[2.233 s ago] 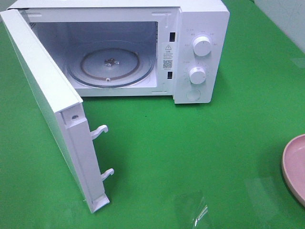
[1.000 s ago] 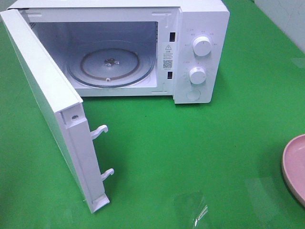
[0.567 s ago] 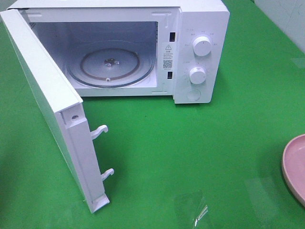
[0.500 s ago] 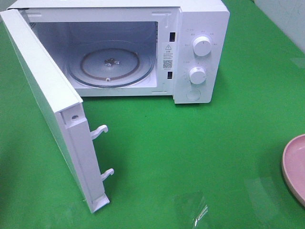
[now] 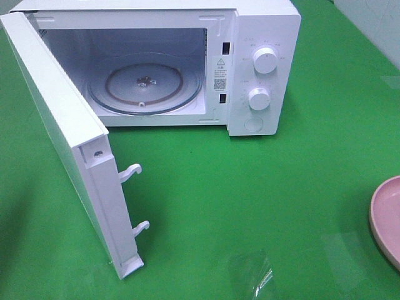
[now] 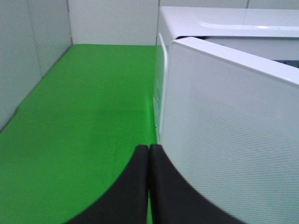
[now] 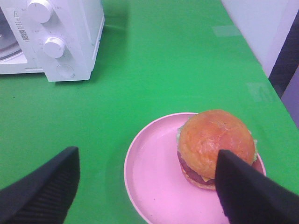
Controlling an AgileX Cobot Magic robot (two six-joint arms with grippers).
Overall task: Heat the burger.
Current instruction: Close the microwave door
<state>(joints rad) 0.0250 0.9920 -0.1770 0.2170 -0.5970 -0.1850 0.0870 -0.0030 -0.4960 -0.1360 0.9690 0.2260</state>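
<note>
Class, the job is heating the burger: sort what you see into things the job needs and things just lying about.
Needed: burger; pink plate under it; microwave, door open; turntable.
Lying about: clear wrapper on the green mat.

A green tabletop (image 5: 250, 187) carries a white microwave oven (image 5: 262, 25) standing toward the far side, its door (image 5: 62, 131) swung wide open to the left so the glass turntable (image 5: 145, 84) inside shows, and two white knobs sit on its right-hand panel. Well apart from it, near the right edge, a round pink plate (image 7: 154, 177) lies flat on the green surface, only a sliver of it showing in the high view
</note>
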